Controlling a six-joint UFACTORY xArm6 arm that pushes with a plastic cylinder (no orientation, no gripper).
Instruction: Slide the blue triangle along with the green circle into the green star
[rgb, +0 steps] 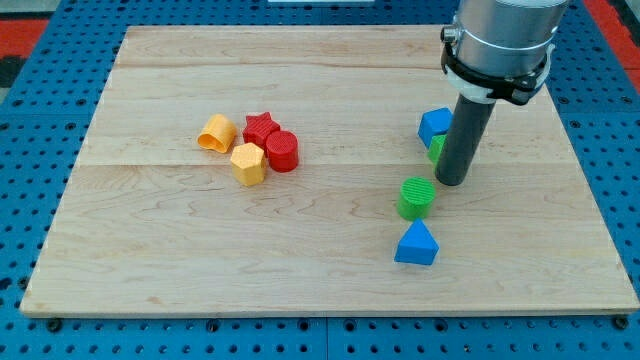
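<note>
My tip (451, 181) rests on the desk (320, 270) toward the view's right, at the end of a straight dark rod that hangs from a grey cylinder with a black clamp ring at the view's top right. There is no gripper on this arm, so nothing is clenched, released or grasped; the rod only touches the wood.

The green circle (417, 198) sits just below and to the view's left of my tip, close to it but with a thin gap showing. The blue triangle (417, 244) lies just below the green circle, toward the view's bottom, near it; whether they touch is hard to tell.

A green block (437, 148) is mostly hidden behind the rod; only a sliver shows at the rod's left edge, and its shape cannot be made out. A blue block (434, 124) sits just above that sliver, touching or nearly touching it, also partly covered by the rod; its shape is unclear.

Well apart, at the view's left-centre, four blocks cluster: a red star (261, 126), a red cylinder (282, 151) just right and below it, a yellow hexagon (248, 163) below the star, and an orange block (216, 133) at the cluster's left.
</note>
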